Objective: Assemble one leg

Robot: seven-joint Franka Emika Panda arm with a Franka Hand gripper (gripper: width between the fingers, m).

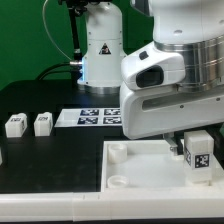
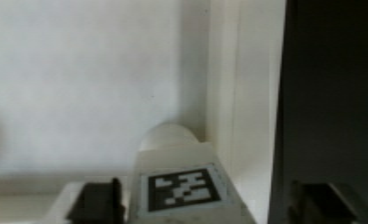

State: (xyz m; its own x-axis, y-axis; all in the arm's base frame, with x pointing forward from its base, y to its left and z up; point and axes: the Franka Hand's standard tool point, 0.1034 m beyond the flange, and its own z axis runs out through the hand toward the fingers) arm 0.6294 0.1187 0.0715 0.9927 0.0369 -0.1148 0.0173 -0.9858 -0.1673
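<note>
White plastic with a black-and-white tag on its near face: the leg [image 1: 198,160] is recorded upright over the large white tray-like part [image 1: 140,190], toward the exterior view's right. Whether its base touches the tray surface cannot be settled.

The gripper [image 1: 195,140] is positioned directly above and around the leg. In the wrist view the gripper [image 2: 207,200] is seen spread wider than the leg [image 2: 184,185]. One dark finger [image 2: 101,200] lies just beside the block, and a clear strip of white is visible on the block's other side. The jaws are therefore noted as parted, with nothing clamped.

A rounded white bump [image 2: 172,135] is seen just beyond the leg; its identity cannot be told.

A round corner socket [image 1: 118,151] is noted on the tray's corner at the exterior view's left.

On the black table [image 1: 40,95], a second leg [image 1: 14,125] and a third leg [image 1: 42,123] stand side by side, apart from each other. The marker board [image 1: 95,118] lies flat between these and the arm.
</note>
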